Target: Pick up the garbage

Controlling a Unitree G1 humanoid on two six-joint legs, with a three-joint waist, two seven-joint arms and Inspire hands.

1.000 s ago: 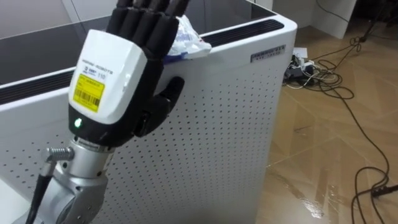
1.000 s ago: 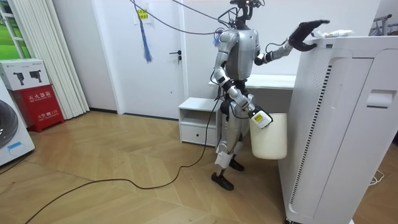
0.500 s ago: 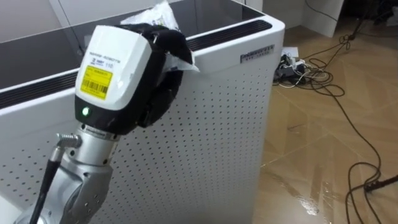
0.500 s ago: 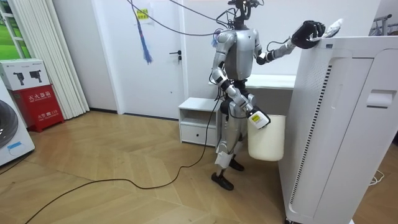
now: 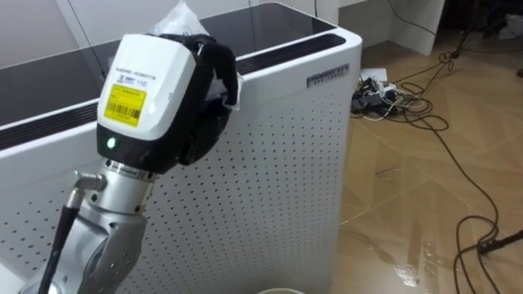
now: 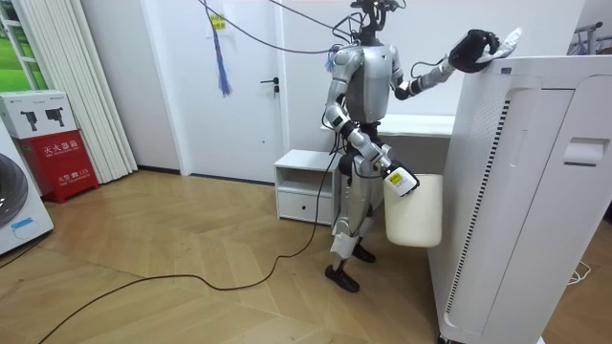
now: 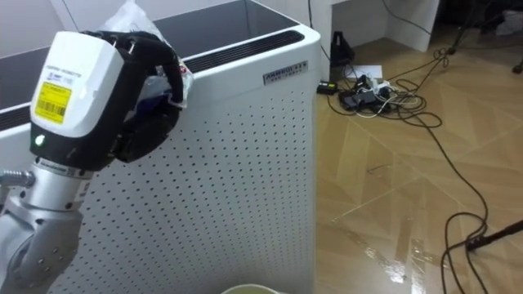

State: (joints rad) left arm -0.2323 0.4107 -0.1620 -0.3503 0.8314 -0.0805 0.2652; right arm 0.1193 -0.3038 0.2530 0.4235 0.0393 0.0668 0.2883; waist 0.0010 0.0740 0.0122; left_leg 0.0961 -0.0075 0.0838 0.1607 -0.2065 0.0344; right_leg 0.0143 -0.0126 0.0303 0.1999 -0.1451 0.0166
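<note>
The robot stands close against a tall white perforated cabinet (image 5: 278, 163) with a dark glossy top, its left arm raised to the top front edge. Low at its side hangs a cream plastic bin (image 6: 413, 212), at its right hand (image 6: 396, 180); how that hand holds it I cannot tell from here. Up at the edge, the left hand (image 5: 163, 90) is closed round a crumpled white plastic wrapper (image 5: 178, 16), with scraps poking out above and beside the fist. Whether the wrapper is clear of the cabinet top I cannot say. It looks feather-light, soft and slippery, and likely to squash rather than break. A bunched fistful through the middle seems the safest hold, since a loose corner could slide free.
</note>
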